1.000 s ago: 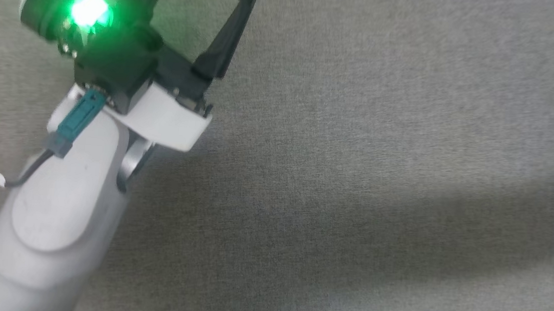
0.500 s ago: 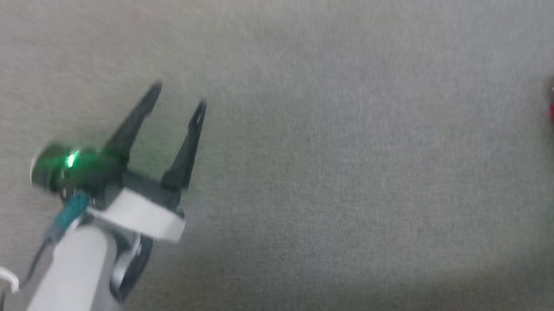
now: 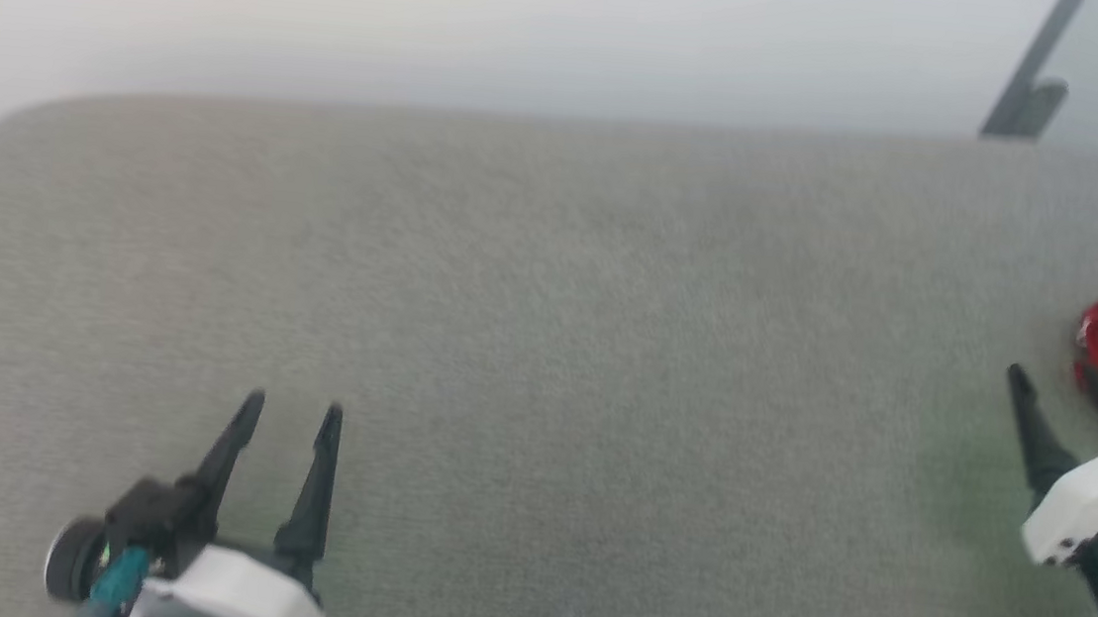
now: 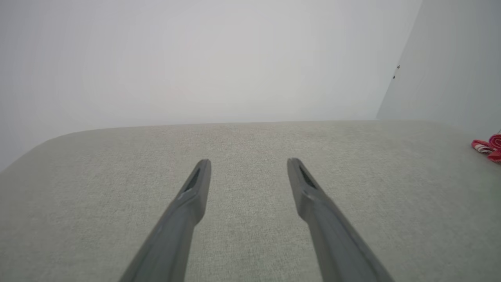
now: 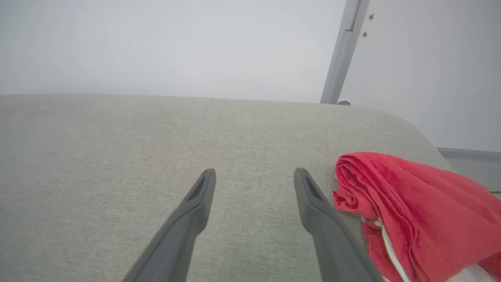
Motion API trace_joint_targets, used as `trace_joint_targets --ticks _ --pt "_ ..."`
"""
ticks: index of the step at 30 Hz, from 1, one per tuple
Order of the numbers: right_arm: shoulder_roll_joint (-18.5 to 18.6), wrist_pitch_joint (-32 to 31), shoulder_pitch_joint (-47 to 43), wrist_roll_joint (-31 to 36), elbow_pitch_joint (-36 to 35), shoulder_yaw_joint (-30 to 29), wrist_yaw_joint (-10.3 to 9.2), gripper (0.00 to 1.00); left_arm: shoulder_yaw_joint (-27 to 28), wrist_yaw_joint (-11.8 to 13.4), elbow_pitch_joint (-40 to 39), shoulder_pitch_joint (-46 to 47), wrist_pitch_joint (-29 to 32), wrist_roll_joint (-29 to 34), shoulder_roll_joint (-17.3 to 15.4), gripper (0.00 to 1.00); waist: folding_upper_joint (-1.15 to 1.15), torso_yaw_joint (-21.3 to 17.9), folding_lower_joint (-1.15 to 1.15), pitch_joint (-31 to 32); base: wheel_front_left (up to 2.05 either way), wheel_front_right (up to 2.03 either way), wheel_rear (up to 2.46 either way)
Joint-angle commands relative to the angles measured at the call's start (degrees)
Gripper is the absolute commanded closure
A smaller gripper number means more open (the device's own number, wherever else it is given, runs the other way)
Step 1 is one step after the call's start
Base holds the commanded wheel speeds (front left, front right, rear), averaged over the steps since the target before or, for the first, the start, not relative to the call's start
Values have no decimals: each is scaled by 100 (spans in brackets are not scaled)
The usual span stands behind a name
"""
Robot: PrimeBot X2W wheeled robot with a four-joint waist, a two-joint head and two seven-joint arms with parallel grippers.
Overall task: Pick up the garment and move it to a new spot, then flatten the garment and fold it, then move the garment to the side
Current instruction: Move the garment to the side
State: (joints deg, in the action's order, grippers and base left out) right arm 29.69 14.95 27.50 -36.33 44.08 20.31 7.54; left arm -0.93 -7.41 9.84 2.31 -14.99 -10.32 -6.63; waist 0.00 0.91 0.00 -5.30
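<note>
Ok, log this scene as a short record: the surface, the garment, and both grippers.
surface: grey fabric top with rounded corners
garment: red with some white, bunched up at the surface's right end
left gripper: jaws open, nothing between them, over bare fabric
right gripper: jaws open, nothing between them, close beside the garment

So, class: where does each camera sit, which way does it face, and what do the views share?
Head view: on the head, facing forward and down over the grey fabric surface; left jaws lower left, right jaws far right, both open.
Left wrist view: on the left wrist, facing along its open jaws across the surface.
Right wrist view: on the right wrist, along its open jaws, garment just right of them.
Shared: the garment, at each view's right edge.
</note>
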Motion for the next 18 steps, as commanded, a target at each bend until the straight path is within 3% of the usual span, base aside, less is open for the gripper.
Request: trace_joint_targets --ticks 1,18 --pt "-53 25 -207 21 -140 -54 -12 0 40 -9 34 -148 -23 -21 34 0 0 258 0 371 0 0 0" --pt "-702 28 -1903 937 -2138 -1177 -12 0 296 -9 -84 -832 -24 -76 -17 0 0 510 0 854 0 0 0"
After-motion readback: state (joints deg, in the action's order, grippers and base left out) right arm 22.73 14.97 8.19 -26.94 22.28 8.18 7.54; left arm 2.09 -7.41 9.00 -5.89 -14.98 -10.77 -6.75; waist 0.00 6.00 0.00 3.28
